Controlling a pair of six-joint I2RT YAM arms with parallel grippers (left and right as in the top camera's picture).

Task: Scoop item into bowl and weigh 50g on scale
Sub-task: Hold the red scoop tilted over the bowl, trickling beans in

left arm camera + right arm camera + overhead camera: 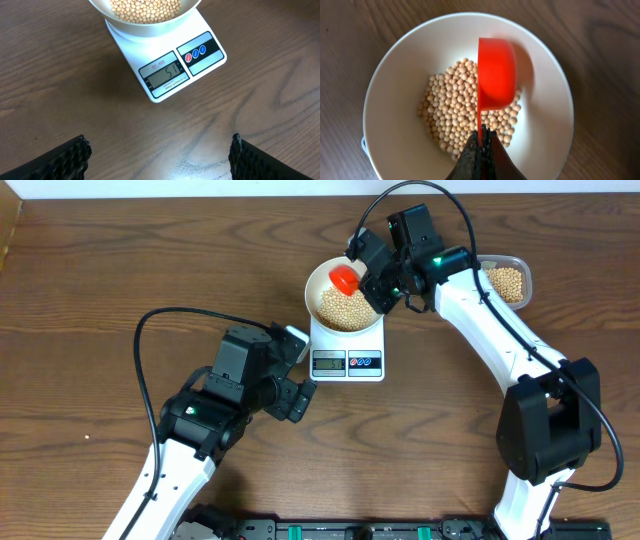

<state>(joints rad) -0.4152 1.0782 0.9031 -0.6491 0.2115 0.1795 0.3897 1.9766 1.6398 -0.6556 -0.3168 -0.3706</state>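
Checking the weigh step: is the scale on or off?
On. In the left wrist view the scale has dark digits on its display, and the bowl of beans rests on it.

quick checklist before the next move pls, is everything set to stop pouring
1. Round white bowl sits on the small white digital scale: ok.
2. Small pale tan beans are heaped inside the bowl, with none seen on the scale: ok.
3. The scale's grey display shows the target weight: cannot tell, the digits are too small to be sure of.
4. Right gripper is shut on the handle of the red plastic scoop: ok.
5. Scoop is fully emptied: cannot tell, its inside is hidden.
6. Left gripper is open, empty and apart from the scale: ok.
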